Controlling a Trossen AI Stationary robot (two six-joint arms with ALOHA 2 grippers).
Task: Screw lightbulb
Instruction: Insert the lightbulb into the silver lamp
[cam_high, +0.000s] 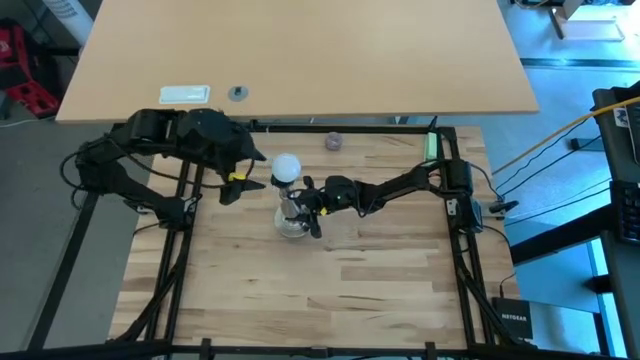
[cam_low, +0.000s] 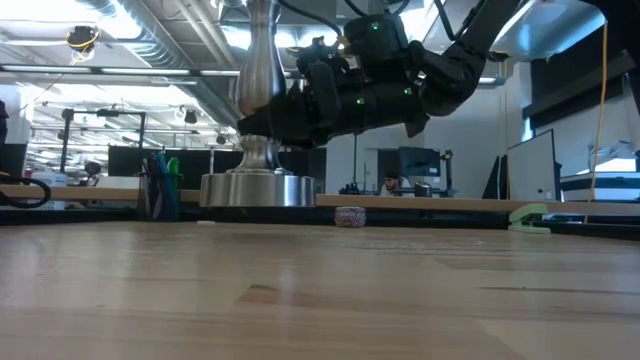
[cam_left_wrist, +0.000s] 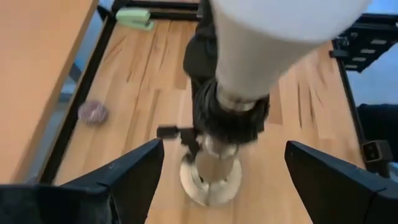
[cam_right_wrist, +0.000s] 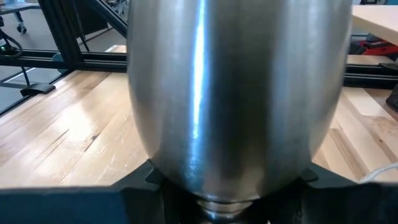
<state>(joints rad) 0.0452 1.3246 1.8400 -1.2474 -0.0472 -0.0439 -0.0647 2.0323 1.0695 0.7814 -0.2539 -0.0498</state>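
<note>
At table centre: small white frosted round lightbulb (cam_high: 287, 166) seated upright in the dark socket of the silvery round-based stand (cam_high: 291, 222) | axis: vertical | left gripper (cam_high: 246, 180) released, jaws spread, just beside bulb, nearer arm | right gripper (cam_high: 312, 205) clenched on stand stem.

Two dark arms, matte black shells over chunky jointed links. On the left gripper (cam_high: 252, 172), a yellow accent just behind the fingers (cam_left_wrist: 134, 174), broad, flat, wedge-shaped, black. Black cables looping along the rear links. On the right gripper (cam_high: 305, 203), a blocky black housing just behind the fingers, small green lights glowing on it, a slim forearm running back to a boxy joint, more black wiring trailing off.
</note>
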